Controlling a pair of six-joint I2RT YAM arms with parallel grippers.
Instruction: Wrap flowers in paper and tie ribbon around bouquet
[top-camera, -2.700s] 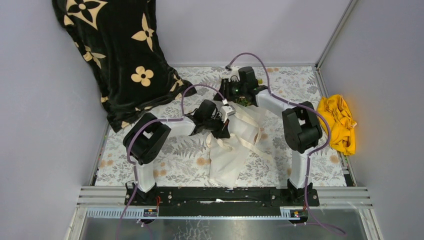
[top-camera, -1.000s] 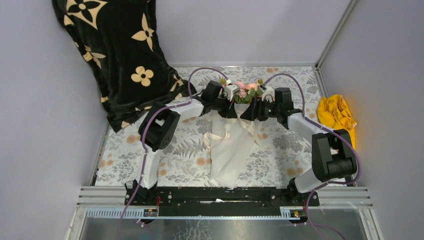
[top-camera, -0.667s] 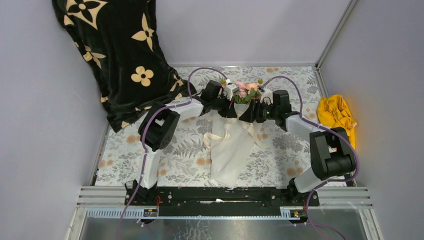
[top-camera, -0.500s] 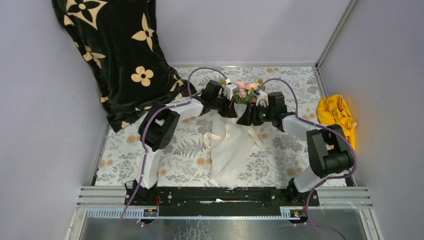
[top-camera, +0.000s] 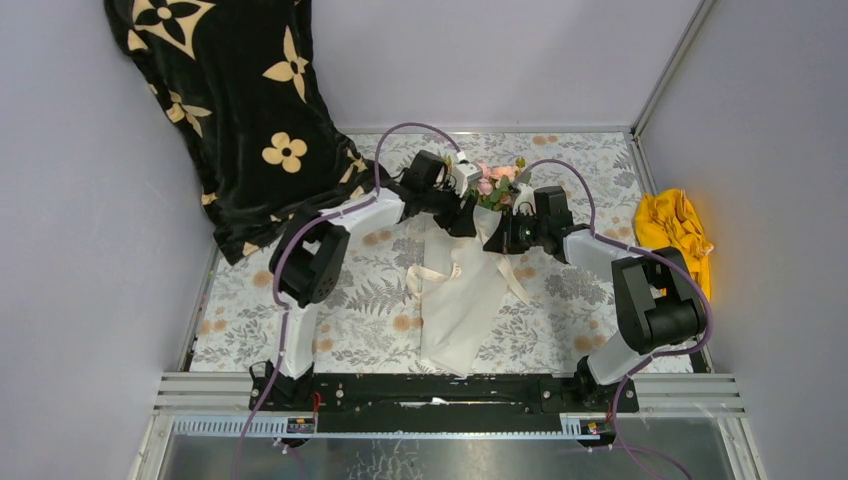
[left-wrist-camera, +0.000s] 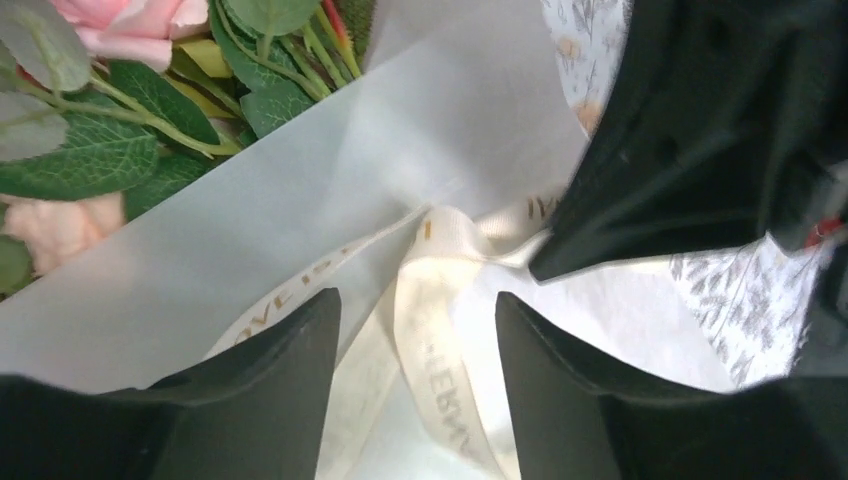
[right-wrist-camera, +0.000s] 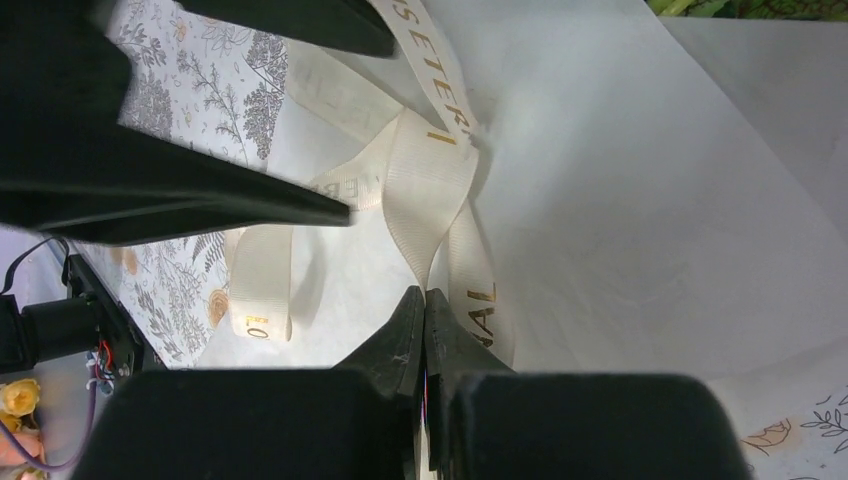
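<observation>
— When we look down from above, where do we find the bouquet (top-camera: 462, 300)?

— We find it lying in the middle of the frame on the grey leaf-patterned tablecloth (top-camera: 350, 320). Its pink roses (top-camera: 492, 178) point toward the top, and the white paper (top-camera: 450, 340) wrap stretches toward the bottom.

— And where do we place the two grippers?

— Both sit just below the roses and close together. The left gripper (top-camera: 467, 213) is on the left side of the wrap and the right gripper (top-camera: 496, 242) is on the right.

— What do we make of the left one?

— In its wrist view the fingers (left-wrist-camera: 290, 400) stand apart at the bottom of the frame, open and holding nothing. A loop of the cream ribbon (left-wrist-camera: 430, 300), lettered in gold, lies on the paper between them.

— And the right?

— In its own view the fingers (right-wrist-camera: 400, 340) are pressed together at lower centre. A fold of the ribbon runs down into the seam between their tips, so we read it as clamped on the ribbon.

— Anything else around?

— We see a black cloth (top-camera: 230, 90) with cream flower shapes hanging at the upper left, and a crumpled yellow cloth (top-camera: 675, 240) at the right edge.
</observation>
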